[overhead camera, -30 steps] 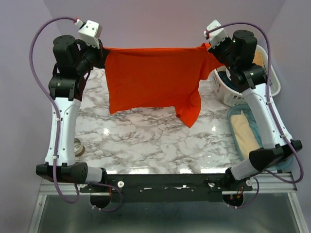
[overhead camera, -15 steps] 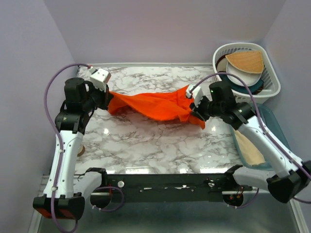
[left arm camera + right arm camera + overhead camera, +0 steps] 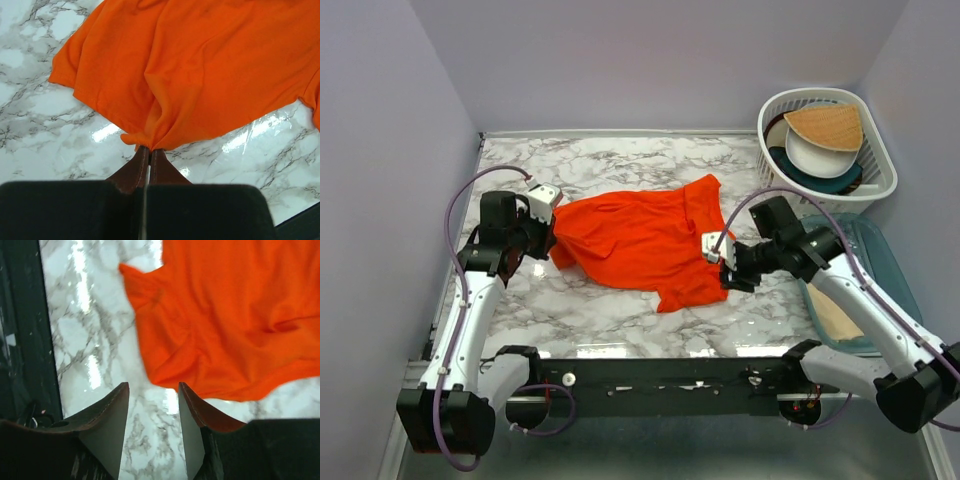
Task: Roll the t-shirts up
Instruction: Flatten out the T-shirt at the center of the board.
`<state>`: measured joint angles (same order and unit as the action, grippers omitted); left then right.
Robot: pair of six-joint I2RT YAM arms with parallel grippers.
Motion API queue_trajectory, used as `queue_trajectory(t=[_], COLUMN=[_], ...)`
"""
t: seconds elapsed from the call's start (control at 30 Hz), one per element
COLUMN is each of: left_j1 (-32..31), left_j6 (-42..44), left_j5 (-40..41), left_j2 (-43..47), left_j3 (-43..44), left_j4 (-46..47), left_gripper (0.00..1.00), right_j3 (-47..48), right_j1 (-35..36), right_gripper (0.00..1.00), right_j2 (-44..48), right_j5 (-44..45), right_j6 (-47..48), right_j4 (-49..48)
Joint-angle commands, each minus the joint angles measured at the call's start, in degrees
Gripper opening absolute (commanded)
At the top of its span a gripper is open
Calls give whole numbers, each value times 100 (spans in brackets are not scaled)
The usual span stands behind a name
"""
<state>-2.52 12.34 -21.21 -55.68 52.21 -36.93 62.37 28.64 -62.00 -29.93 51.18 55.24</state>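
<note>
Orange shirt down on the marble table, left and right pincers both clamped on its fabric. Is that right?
Not quite. Only the left pincer is clamped on the orange shirt; the right pincer stands open, holding nothing, as the right wrist view shows.

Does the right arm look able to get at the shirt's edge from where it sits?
Probably yes. The right gripper stands open just short of the t-shirt, with only bare marble table between them. The left gripper, shut on the opposite edge, is well clear.
</note>
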Motion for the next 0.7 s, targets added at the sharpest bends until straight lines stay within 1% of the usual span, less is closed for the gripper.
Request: queue_trajectory(t=[0.0, 0.03, 0.07, 0.1, 0.13, 0.2, 0.33, 0.37, 0.47, 0.57, 0.67], left_j1=[42, 42, 42, 42, 42, 50, 50, 50, 50, 50, 50], left_j6=[-38, -91, -109, -118, -118, -118, -170, -196, -223, -232, -267], left_j5=[21, -14, -15, -58, -58, -76, -137, -216, -348, -384, -419], left_j2=[-39, -74, -109, -188, -215, -180, -57, -57, -48, -92, -153], left_j3=[-219, -228, -220, -202, -185, -167, -176, -141, -132, -97, -18], left_j4=[300, 309, 292, 274, 222, 221, 151, 116, 10, -51, -34], left_gripper=[0, 0, 0, 0, 0, 0, 0, 0, 0, 0, 0], right_j3=[-795, -770, -683, -508, -428, -357, -156, 19, 292, 425, 583], right_j1=[273, 317, 361, 353, 344, 309, 274, 221, 107, 10, -130], right_gripper=[52, 52, 50, 49, 49, 48, 49, 48, 46, 45, 45], right_j2=[-478, -671, -1178, -1409, -1647, -2060, -2623, -2764, -3134, -3301, -3476], right_j5=[-470, -496, -548, -601, -628, -794, -1049, -1102, -1278, -1261, -1085], right_j6=[912, 798, 728, 562, 81, -55, -467, -529, -644, -653, -872], right_j4=[6, -48, -66, -101, -180, -216, -207, -163, -31, 57, 39])
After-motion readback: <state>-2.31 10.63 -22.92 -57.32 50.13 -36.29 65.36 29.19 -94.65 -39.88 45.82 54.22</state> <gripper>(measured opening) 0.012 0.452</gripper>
